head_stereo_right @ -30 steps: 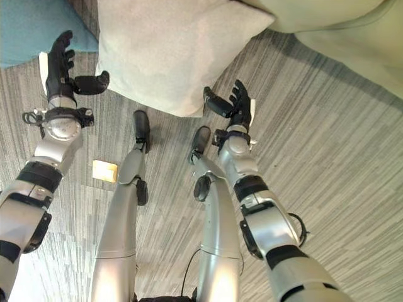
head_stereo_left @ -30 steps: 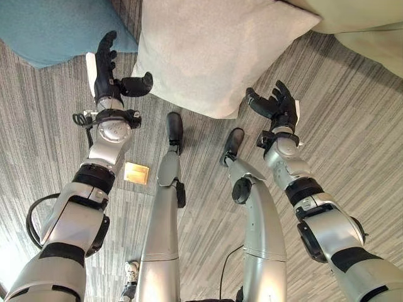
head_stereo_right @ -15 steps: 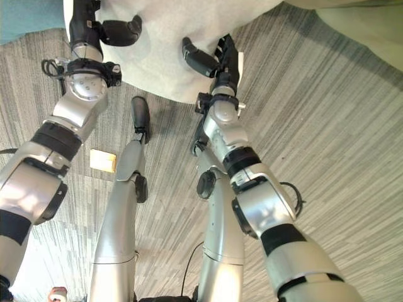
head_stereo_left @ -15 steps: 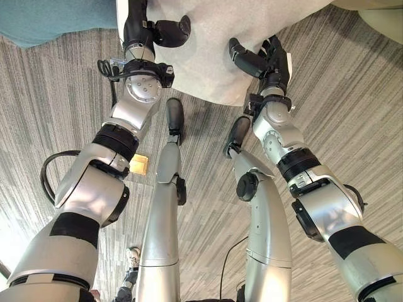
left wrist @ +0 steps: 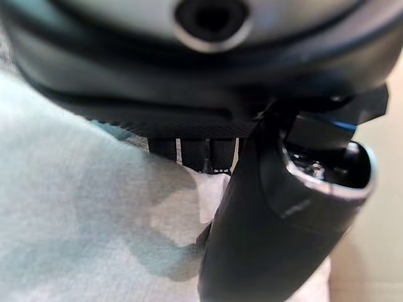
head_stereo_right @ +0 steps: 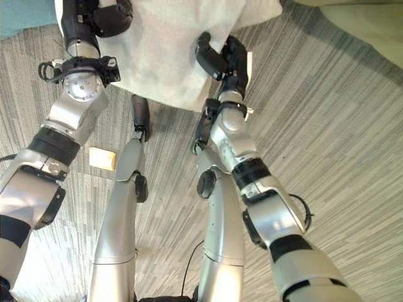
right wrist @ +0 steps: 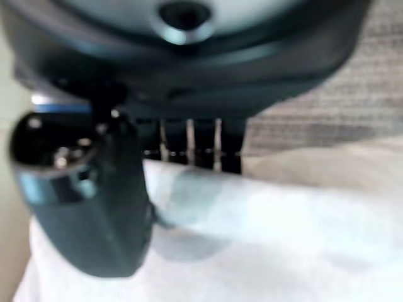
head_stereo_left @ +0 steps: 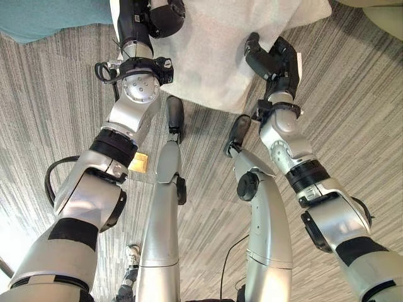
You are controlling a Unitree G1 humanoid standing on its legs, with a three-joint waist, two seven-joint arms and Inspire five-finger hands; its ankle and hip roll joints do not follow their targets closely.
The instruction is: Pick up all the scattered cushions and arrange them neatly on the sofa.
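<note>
A big cream cushion [head_stereo_left: 220,50] lies on the striped grey carpet straight ahead. My left hand [head_stereo_left: 135,22] clamps its left edge, the thumb [left wrist: 271,226] pressing down on the fabric [left wrist: 75,207] with the fingers behind the rim. At the cushion's right edge my right hand [head_stereo_left: 280,60] does the same, its thumb [right wrist: 88,201] resting on the cloth [right wrist: 283,239] and its fingers curled past the border. A teal cushion [head_stereo_left: 44,16] lies on the floor at the far left.
The pale beige sofa [head_stereo_right: 371,38] rises at the far right, behind the cream cushion. A small tan square [head_stereo_left: 138,162] lies on the carpet [head_stereo_left: 352,126] near my left forearm.
Both hands have moved in from beside the cream cushion onto its two edges and their thumbs have closed on it. The camera has tipped forward.
</note>
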